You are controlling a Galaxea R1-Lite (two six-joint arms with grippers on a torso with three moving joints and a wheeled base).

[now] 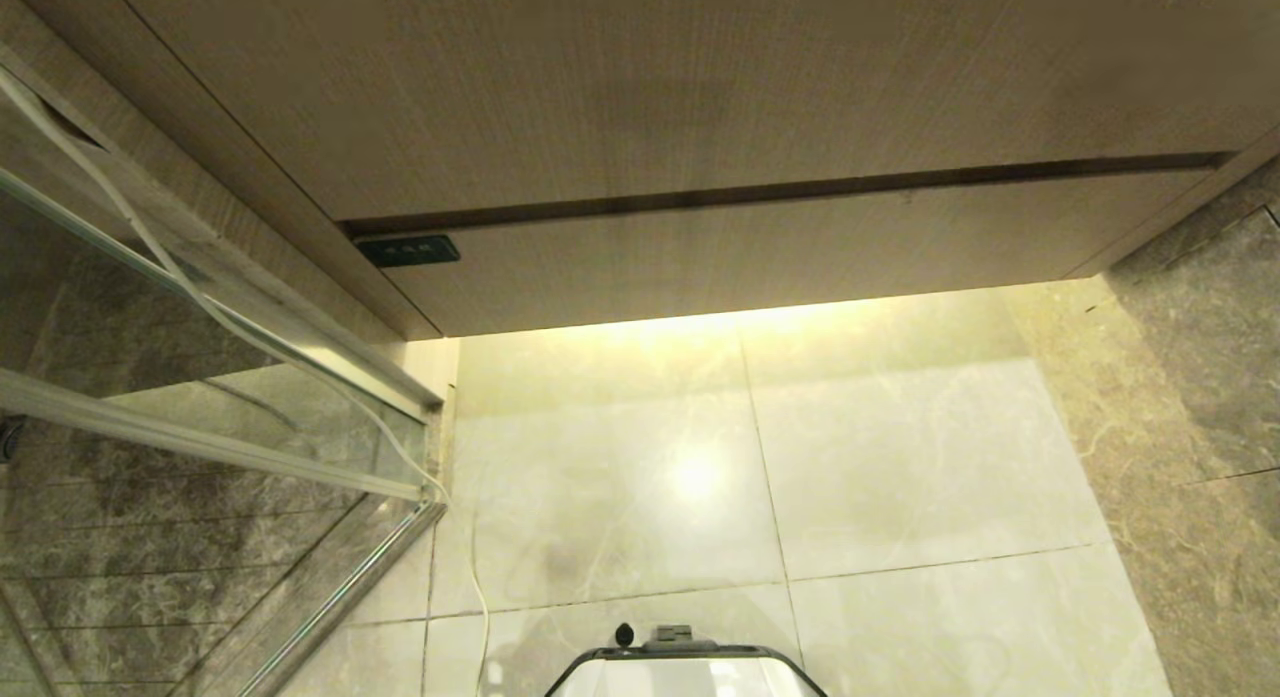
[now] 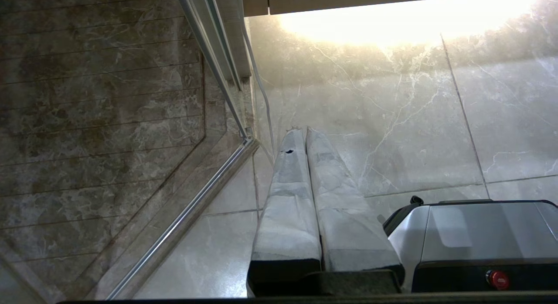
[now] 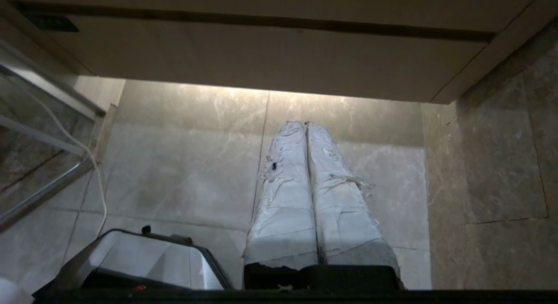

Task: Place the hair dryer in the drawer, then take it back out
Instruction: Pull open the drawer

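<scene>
Drawer (image 1: pixel 800 252) sits shut beneath the taller wood panel (image 1: pixel 650 87), above the pale floor tiles (image 1: pixel 900 457). Only the wrist views show claws: right gripper (image 3: pixel 306 125) and left gripper (image 2: pixel 304 130) both pressed closed, empty, over tiles.

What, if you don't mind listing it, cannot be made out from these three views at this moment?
- Hair dryer: in no view, so its place is unknown.
- Drawer interior: hidden behind its shut front in head and right wrist views.
- Small dark panel left of the drawer front: markings too small to read.
- White cable: both ends cut off by the head view's edges.
- Left gripper and right gripper: outside the head view.
</scene>
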